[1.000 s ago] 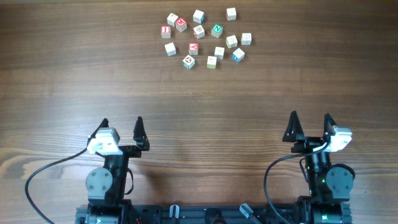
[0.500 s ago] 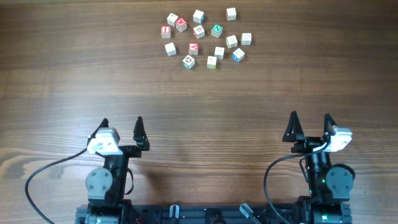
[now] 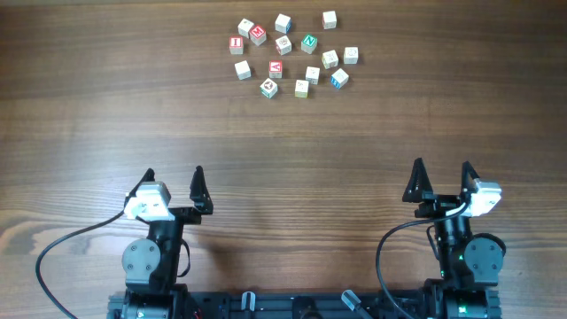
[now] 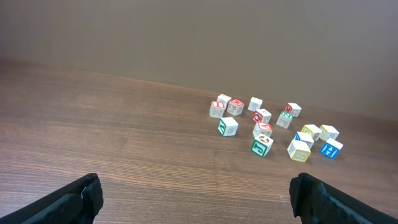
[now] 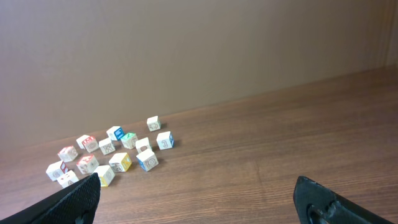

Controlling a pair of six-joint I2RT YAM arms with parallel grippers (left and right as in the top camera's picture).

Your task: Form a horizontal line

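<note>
1. While both arms sit at the near edge, the table (image 3: 89,106) is bare wood between them and the cubes.
2. Left gripper (image 3: 174,173): jaws spread wide, nothing between the fingers, touching nothing.
3. Right gripper (image 3: 442,167): same, jaws wide apart, nothing held.
4. Cubes (image 3: 283,43): one loose cluster, well ahead of both grippers. It lies ahead and to the right of the left gripper, ahead and to the left of the right one. Roughly midway between the two arms, a bit nearer the left.
5. No row formed: the cubes lie scattered at mixed angles, mostly with small gaps between them.
6. Red cube (image 3: 275,68) sits mid-cluster, toward the side nearest the grippers. Two more red ones lie at the far left of the cluster.
7. Green cube (image 3: 308,42) is on the far side, right of centre.
8. Blue cube (image 3: 339,79) is at the near right corner, on the right gripper's side.
</note>
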